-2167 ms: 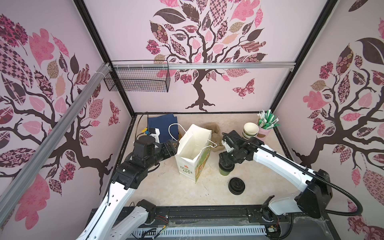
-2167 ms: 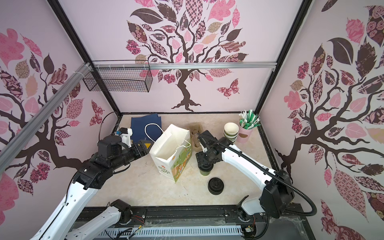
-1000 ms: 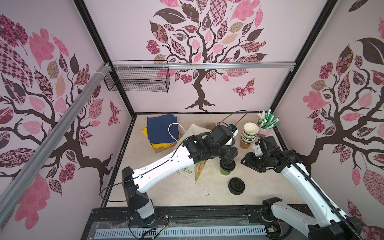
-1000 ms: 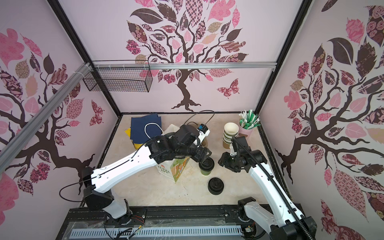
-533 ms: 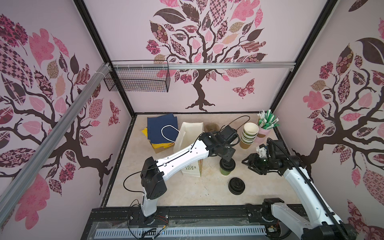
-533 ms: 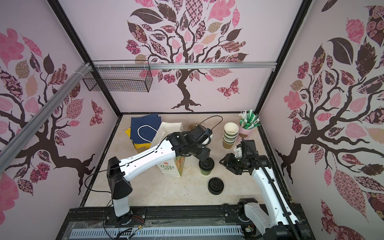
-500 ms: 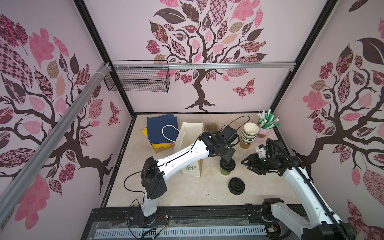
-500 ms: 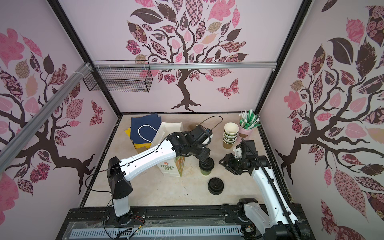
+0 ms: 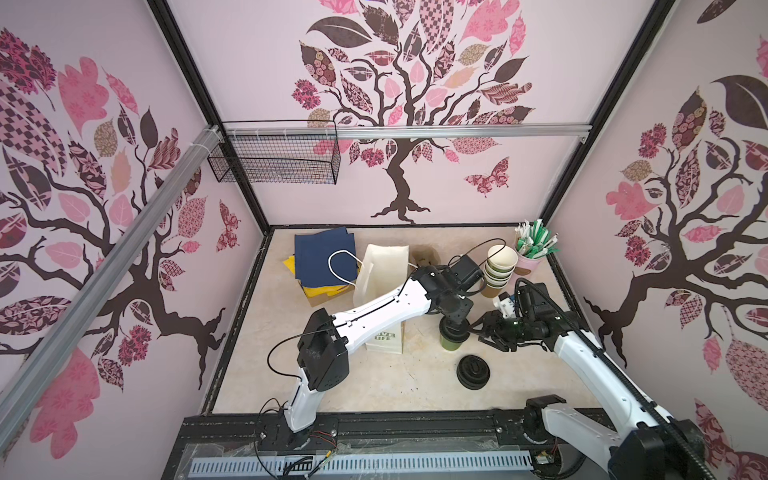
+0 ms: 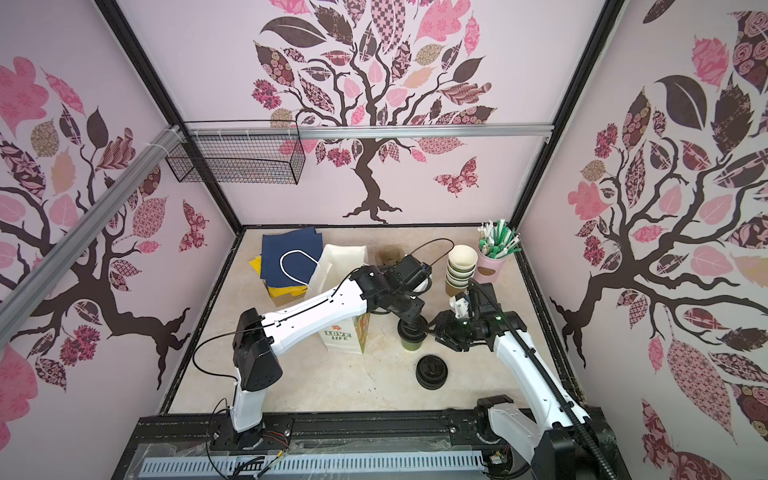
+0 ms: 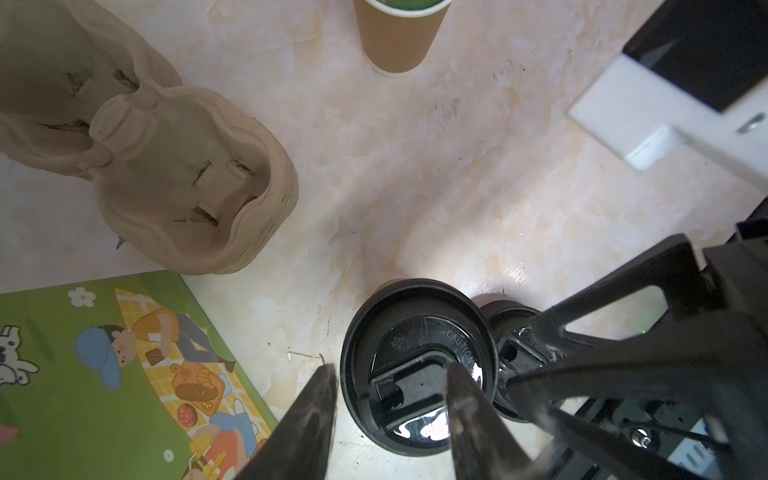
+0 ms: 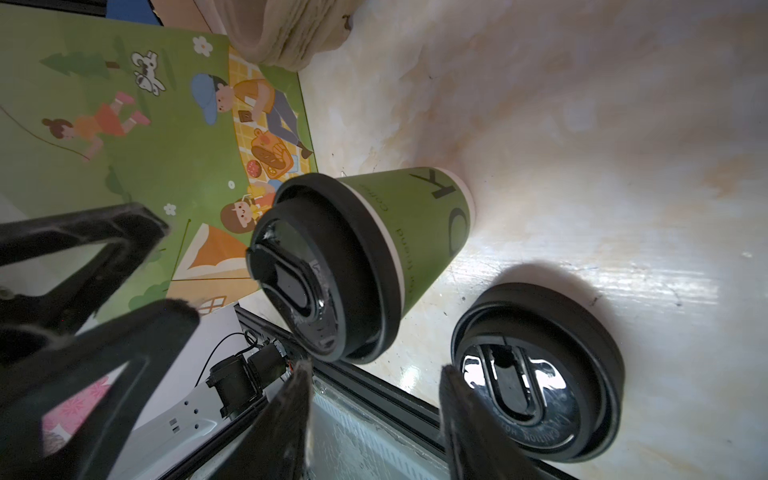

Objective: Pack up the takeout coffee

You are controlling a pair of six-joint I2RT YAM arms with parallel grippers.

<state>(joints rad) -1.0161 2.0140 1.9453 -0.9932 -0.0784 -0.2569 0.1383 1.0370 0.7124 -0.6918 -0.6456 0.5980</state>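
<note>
Bag (image 10: 338, 334) — "LOVE LIFE"; takeout coffee lid (image 11: 415, 332) — "CAUTION".

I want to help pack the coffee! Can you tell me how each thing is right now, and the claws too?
Paper bag: standing, top open.
Lidded green cup: upright on the table, lid on, not in the bag.
Loose black lids: stacked on the table.
Nested cups: upright, no lids.
Left claw: open, over the cup's lid.
Right claw: open, empty, beside the cup.
</note>
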